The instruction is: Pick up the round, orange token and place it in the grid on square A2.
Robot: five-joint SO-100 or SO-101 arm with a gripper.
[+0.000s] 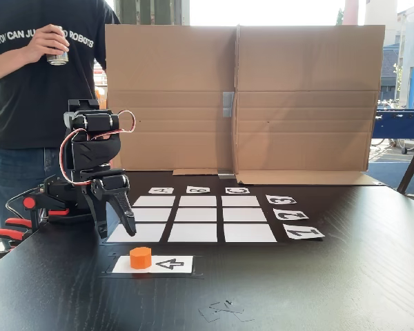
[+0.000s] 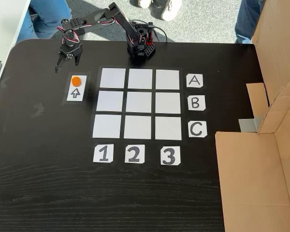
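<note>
- The gripper [image 1: 117,231] hangs with its two black plastic fingers [image 1: 127,215] pointing down and spread apart, pinching nothing; in the top-down fixed view the gripper [image 2: 66,62] shows the same open V above the dark tabletop [image 2: 48,183].
- The opening faces down toward the token rather than the grid, which I judge to be a stance for coming down over the puck; no grasp has been made.
- The round, orange token [image 2: 76,80] is a short, slightly faceted plastic puck. It sits on the end of a white card [image 2: 77,94] nearest the gripper, clear of the fingers, near the tabletop edge beside the arm's base.
- The card bears a black arrow [image 1: 169,263] pointing at the token [image 1: 141,257], seemingly a marked start spot.
- The grid [image 2: 139,103] lies just beside the card: nine flat white paper cells with black gaps between them, toward the middle of the tabletop.
- Paper tags A, B, C and 1, 2, 3 line two sides. Square A2 [image 2: 139,78], by those tags, is the middle cell of the line nearest the arm's base, and it is bare.
- The arm [image 2: 101,19] is black plastic with red and white wires looped at the wrist, and an orange-red clamp [image 1: 14,227] fixes its base to the tabletop edge.
- A creased brown cardboard screen [image 1: 241,96] stands along the far edge in the low fixed view. A person holding a can [image 1: 57,55] stands behind the arm.
</note>
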